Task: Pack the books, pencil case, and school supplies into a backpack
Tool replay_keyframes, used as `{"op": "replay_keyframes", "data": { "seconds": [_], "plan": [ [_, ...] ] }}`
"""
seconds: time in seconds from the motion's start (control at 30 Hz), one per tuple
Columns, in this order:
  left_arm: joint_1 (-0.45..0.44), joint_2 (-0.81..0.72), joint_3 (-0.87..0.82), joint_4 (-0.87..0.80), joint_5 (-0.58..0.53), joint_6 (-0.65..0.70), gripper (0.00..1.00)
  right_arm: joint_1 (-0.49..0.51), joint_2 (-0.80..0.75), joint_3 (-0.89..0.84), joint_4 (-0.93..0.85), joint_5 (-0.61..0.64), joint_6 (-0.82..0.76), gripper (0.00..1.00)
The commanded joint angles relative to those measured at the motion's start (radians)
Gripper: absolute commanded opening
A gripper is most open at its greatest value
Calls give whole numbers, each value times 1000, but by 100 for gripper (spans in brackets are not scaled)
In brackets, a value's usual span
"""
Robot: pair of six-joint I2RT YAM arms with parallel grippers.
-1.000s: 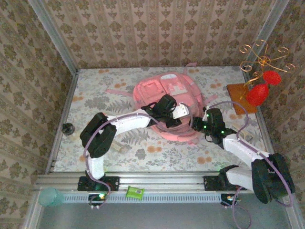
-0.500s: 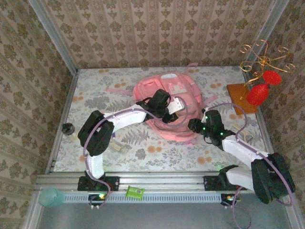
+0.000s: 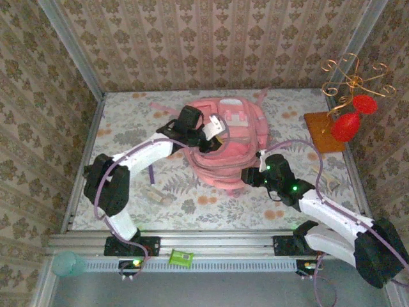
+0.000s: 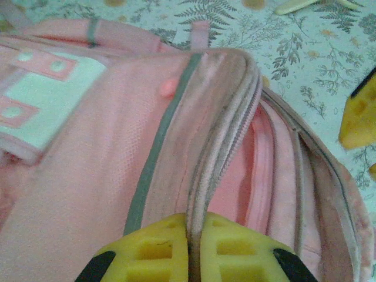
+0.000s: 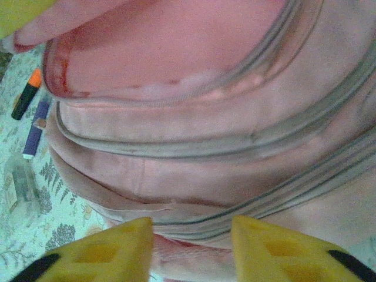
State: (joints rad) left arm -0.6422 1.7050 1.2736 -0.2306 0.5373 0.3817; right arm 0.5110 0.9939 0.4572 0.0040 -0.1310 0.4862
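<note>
Pinching the backpack [image 4: 88, 176] at its zip rim, left claw [image 4: 189, 247] is clamped; limp cloth likely sags, so seams grip best. Right claw [image 5: 191, 235] gapes empty, bag just ahead.

Lit softly and evenly from above, with only faint shadows on the bench [image 3: 211, 204]. Slightly grainy in the overhead view. Blurred at close range in both wrist views: backpack [image 4: 88, 176] fabric soft, lower edges out of focus.

One soft pink fabric backpack [image 3: 227, 144]. Off to the left of the right gripper [image 5: 192, 238]: one black marker with orange cap [image 5: 26, 94], one thin purple pen [image 5: 34, 132], one small pale block [image 5: 20, 188].
</note>
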Motion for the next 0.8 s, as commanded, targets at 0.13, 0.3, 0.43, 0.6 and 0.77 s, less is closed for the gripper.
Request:
{"op": "replay_keyframes", "data": {
  "seconds": [0.13, 0.3, 0.43, 0.6, 0.77],
  "plan": [
    [76, -115, -35, -90, 193, 203, 0, 63, -25, 176, -39, 101, -422, 61],
    [133, -157, -55, -85, 263, 302, 0, 70, 125, 298, -28, 56, -613, 73],
    [166, -159, -51, -76, 353, 303, 0, 83, 246, 387, -27, -31, -748, 77],
    [179, -146, -48, -70, 353, 307, 0, 84, 389, 515, 8, -52, -818, 73],
    [179, -132, -51, -51, 328, 253, 7, 85, 522, 593, 29, -55, -806, 38]
  ]
}}
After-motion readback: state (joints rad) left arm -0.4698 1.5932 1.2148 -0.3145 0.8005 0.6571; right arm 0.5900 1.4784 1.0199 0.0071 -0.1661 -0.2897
